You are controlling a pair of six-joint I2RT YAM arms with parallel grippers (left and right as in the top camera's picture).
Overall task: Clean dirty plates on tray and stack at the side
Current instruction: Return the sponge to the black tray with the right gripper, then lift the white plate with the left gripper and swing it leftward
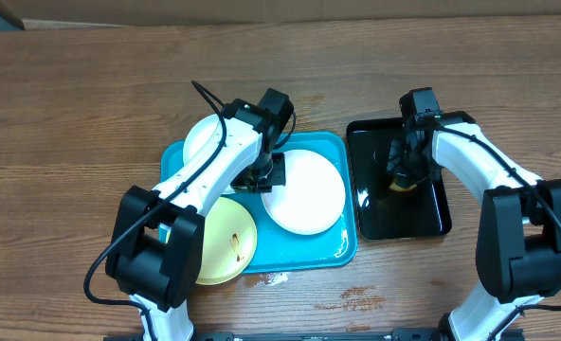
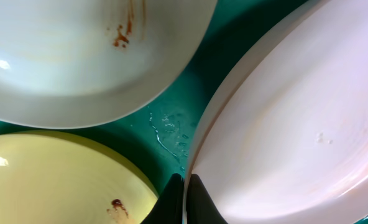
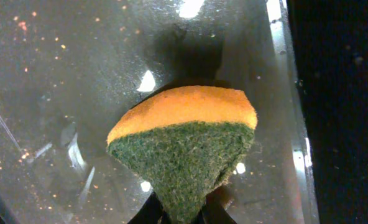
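Three plates lie on the turquoise tray (image 1: 342,248). A clean white plate (image 1: 307,194) sits at the tray's right and also shows in the left wrist view (image 2: 296,124). My left gripper (image 1: 266,175) is shut on its left rim (image 2: 185,186). A second white plate (image 1: 203,140) with a reddish smudge (image 2: 123,37) lies at the back left. The pale yellow plate (image 1: 226,242) with a dark smudge (image 2: 117,205) lies at the front left. My right gripper (image 1: 406,175) is shut on a yellow and green sponge (image 3: 184,143) over the black tray (image 1: 399,220).
The glossy black tray (image 3: 59,74) is wet, with droplets. Water drops lie on the turquoise tray floor (image 2: 168,130) between the plates. A white smear (image 1: 276,278) marks the wooden table (image 1: 91,114) by the tray's front edge.
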